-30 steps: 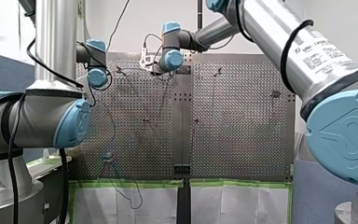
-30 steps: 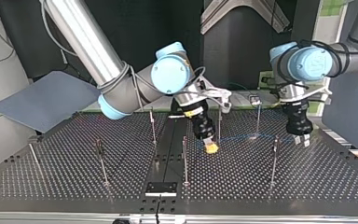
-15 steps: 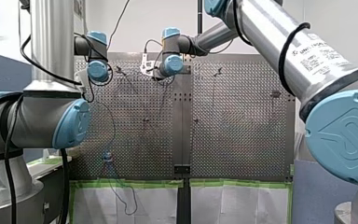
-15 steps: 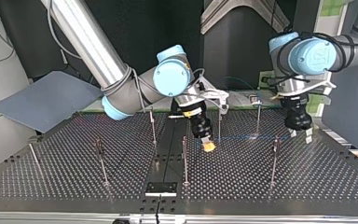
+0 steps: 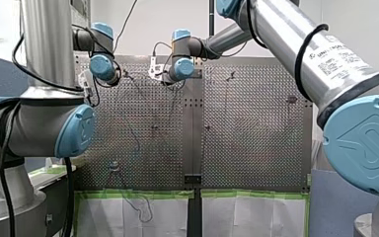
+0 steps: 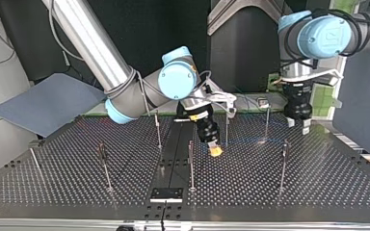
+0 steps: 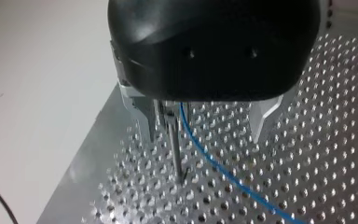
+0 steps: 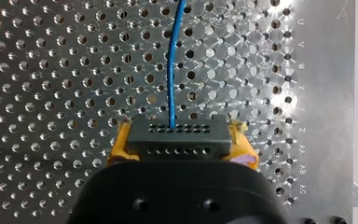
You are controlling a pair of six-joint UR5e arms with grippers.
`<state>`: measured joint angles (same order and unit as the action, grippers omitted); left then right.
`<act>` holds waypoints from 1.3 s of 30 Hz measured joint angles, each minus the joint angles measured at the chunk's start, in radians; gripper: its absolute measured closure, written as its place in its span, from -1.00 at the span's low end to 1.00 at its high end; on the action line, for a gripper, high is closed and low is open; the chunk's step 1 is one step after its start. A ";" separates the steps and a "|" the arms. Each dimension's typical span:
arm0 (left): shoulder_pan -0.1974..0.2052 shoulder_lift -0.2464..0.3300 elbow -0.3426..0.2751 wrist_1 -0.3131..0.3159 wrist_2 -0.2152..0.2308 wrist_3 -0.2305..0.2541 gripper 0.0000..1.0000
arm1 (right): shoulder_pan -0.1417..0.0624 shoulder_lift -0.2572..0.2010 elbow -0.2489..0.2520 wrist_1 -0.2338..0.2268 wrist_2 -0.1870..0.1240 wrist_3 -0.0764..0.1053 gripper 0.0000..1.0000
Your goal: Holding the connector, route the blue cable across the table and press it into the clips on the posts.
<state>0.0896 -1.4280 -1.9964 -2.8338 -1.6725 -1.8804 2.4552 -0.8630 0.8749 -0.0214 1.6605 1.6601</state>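
Cable [image 7: 213,163] lies just beside post [image 7: 176,149], apparently apart.

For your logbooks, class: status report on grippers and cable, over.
Right gripper shut on connector. Left gripper open, blue cable running between its fingers. Post beside cable there.

Perf. table [image 6: 53,187] w/ thin upright posts [image 6: 191,166], black plate [image 6: 166,194]

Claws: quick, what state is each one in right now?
Left claw: open; the blue cable passes through the gap.
Right claw: closed, holding the black connector.
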 joint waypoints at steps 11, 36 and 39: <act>-0.041 0.062 0.000 -0.096 0.061 0.066 -1.00 | -0.002 0.000 0.000 0.001 0.000 0.000 1.00; -0.110 -0.062 0.146 -0.043 0.075 0.103 -1.00 | -0.006 0.000 -0.001 0.004 -0.001 -0.002 1.00; -0.111 -0.085 0.153 -0.035 0.068 0.105 -1.00 | -0.006 0.000 -0.001 0.004 -0.002 -0.003 1.00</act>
<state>-0.0214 -1.5131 -1.8436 -2.8690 -1.6045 -1.7754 2.4487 -0.8631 0.8742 -0.0171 1.6588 1.6576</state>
